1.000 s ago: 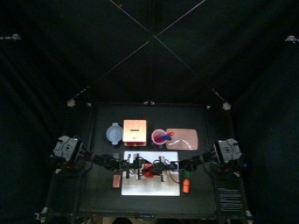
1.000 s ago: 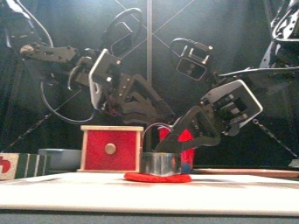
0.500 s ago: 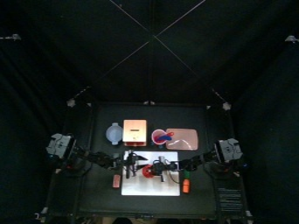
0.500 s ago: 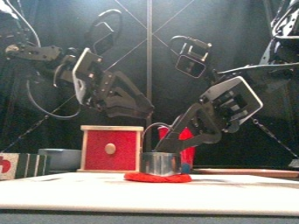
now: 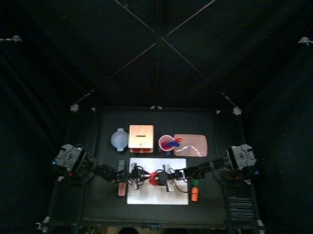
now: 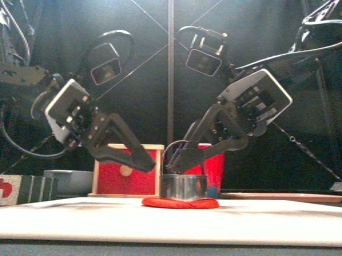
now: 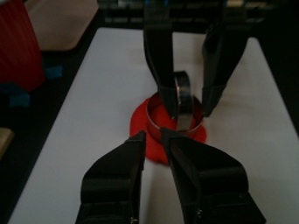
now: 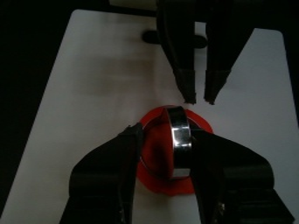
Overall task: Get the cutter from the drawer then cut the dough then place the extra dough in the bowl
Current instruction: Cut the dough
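- Right now, at the lower middle of the front view, the dough (image 6: pixel 181 203) is lying flat on the white board (image 6: pixel 80 218). The cutter (image 6: pixel 183 186) is standing upright on it, with its rim sitting in the red disc.
- You are, as I judge it, pressing the cut, so you should be pushing straight down and holding the ring level. A tilt would likely leave one side uncut. A small twist at the bottom might help the ring bite through to the board all round.
- Your right gripper (image 8: pixel 176 131) is coming down from the upper right of the front view. Its jaws are standing spread to the cutter's width, one on each side, and they appear to be open around its upright handle.
- Your left gripper (image 7: pixel 158 140) is hanging at the left of the front view, near the dough's edge. Its jaws are drawn almost together, showing only a thin slit, and they are pinching nothing. Be holding it clear of the ring while you are pressing.
- Farther back, the wooden box (image 6: pixel 130 170) is standing left of centre. In the top view the bowl (image 5: pixel 119 139) is waiting just left of that box, well apart from the dough, ready for the trimmings.
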